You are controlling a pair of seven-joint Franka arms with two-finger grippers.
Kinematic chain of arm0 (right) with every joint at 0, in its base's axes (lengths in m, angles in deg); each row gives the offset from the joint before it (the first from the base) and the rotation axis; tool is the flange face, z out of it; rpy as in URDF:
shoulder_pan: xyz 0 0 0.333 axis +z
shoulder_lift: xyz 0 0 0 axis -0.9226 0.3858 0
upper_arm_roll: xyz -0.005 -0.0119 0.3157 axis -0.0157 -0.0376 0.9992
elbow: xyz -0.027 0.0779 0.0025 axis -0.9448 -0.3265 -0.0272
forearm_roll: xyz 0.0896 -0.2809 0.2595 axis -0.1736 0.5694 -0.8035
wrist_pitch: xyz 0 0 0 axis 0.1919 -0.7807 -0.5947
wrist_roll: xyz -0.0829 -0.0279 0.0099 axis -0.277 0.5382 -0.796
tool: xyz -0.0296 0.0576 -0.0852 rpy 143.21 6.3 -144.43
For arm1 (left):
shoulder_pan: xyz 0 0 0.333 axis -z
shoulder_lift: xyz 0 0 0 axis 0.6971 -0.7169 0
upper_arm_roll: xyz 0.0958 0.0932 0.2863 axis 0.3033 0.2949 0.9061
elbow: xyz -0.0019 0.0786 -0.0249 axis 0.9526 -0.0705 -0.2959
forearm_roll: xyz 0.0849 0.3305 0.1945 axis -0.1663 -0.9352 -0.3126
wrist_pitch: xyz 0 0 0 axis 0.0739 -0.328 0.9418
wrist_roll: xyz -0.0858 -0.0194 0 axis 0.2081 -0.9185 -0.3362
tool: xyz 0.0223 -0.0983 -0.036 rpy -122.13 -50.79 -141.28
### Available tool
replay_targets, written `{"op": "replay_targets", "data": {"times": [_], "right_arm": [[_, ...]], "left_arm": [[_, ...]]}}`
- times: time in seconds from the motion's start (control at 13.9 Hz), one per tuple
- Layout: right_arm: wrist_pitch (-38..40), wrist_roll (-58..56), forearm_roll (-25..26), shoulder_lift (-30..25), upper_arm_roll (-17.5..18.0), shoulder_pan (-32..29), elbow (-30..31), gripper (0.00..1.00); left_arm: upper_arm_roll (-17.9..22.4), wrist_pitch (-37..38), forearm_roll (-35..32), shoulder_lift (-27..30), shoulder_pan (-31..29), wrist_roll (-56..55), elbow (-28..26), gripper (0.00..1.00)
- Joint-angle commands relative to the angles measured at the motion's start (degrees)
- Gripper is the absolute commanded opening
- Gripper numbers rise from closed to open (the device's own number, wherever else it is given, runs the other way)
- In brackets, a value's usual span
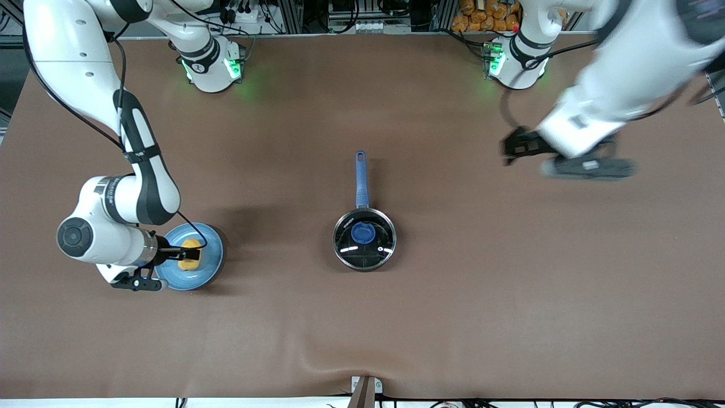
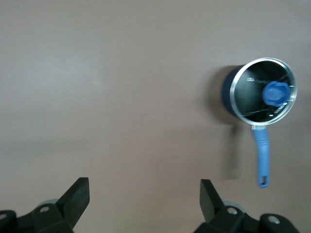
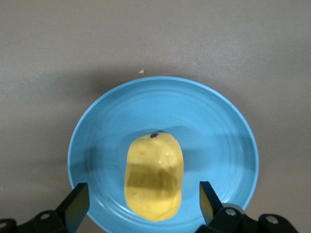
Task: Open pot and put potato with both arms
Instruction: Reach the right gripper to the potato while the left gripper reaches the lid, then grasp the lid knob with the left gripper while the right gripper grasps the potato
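Both jaws open, right gripper over potato on plate, left gripper away from lidded pot.

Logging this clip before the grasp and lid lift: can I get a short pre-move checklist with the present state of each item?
1. Potato lies on the blue plate: ok.
2. Right end effector is open, a finger on each side of the potato, over the plate: ok.
3. Right fingers touching the potato: no.
4. Glass lid with its blue knob is on the pot, so the pot is not open: not ok for putting the potato in yet.
5. Left end effector is open, over bare table toward the left arm's end, away from the pot: not ok for a lid grasp yet.
6. Pot handle points toward the robots' bases, with nothing on it: ok.
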Motion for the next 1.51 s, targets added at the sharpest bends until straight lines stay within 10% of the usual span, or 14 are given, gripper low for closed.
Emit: {"op": "replay_targets", "data": {"times": [0.0, 0.5, 0.79, 0.94, 1.44], "right_arm": [[-1.6, -1.1, -1.5, 1.5, 0.4, -0.5, -0.6, 1.0], [-8.1, -2.2, -1.5, 1.7, 0.3, -0.1, 3.4, 0.96], [-8.2, -3.4, -1.4, 1.7, 0.3, -0.1, 3.4, 0.33], [-8.2, -4.6, -1.5, 1.7, 0.3, -0.5, 3.4, 0.2], [-5.3, -2.8, -1.5, -2.1, 0.4, 1.8, 2.7, 0.17]], "left_arm": [[0.5, -4.8, -0.2, -6.5, 5.1, -8.2, 3.8, 1.0], [1.0, -21.0, -3.7, -18.6, 15.0, -23.3, 6.8, 1.0], [1.7, -27.6, -10.9, -28.9, 19.3, -33.6, 13.0, 1.0], [4.7, -31.3, -12.0, -31.8, 22.2, -36.0, 14.3, 1.0], [9.7, -37.9, -11.9, -36.4, 27.0, -36.2, 14.4, 1.0]]}}
